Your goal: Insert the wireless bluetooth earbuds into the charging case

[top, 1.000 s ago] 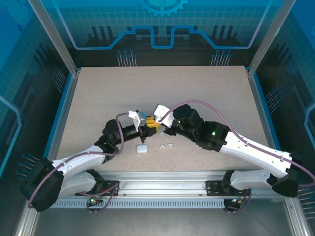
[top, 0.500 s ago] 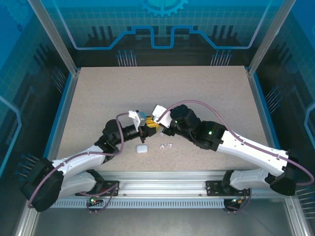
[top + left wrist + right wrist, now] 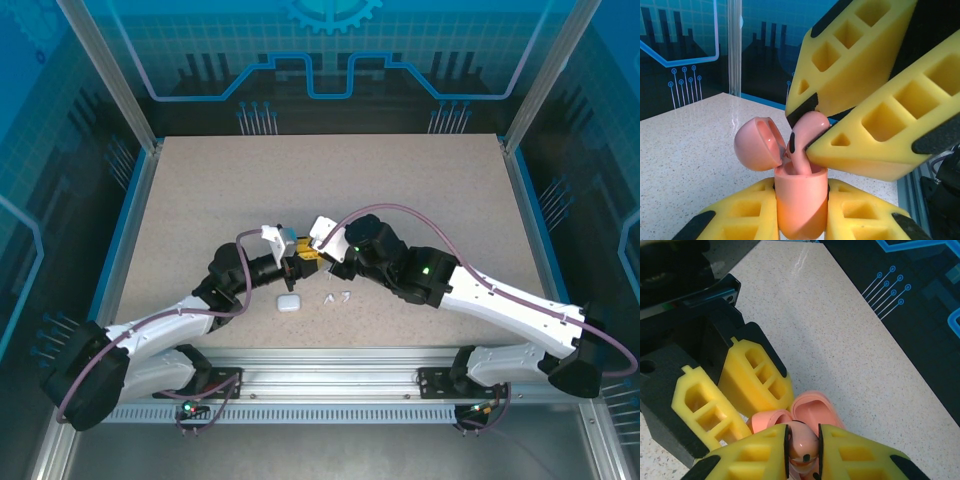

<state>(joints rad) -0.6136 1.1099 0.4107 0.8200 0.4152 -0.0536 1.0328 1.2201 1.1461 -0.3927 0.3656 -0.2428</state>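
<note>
Earbud (image 3: 809, 127), salmon-pink, stemmed plastic: long axis near vertical at frame centre, bulb up, stem down into the mouth of the pink pebble-shaped charging case (image 3: 800, 187); stem tip hidden inside. Right gripper (image 3: 802, 434) clamped on the bulb. Left gripper (image 3: 801, 217) clamped on the upright case, base cut off at the bottom edge, lid (image 3: 756, 144) tipped open leftward. Overhead, both arms bend inward, wrists meeting mid-frame. Small white pieces (image 3: 336, 297) at lower centre, probably earbuds, lie near a white rounded case (image 3: 289, 302).

You won't find any readable text, label, brand or number here. The nearest things to signs are printed graphics: a gear emblem (image 3: 331, 12) at the top of the blue back panel (image 3: 450, 45), and circuit-trace lines (image 3: 685, 80) ending in small dots on the dark wall panels.
</note>
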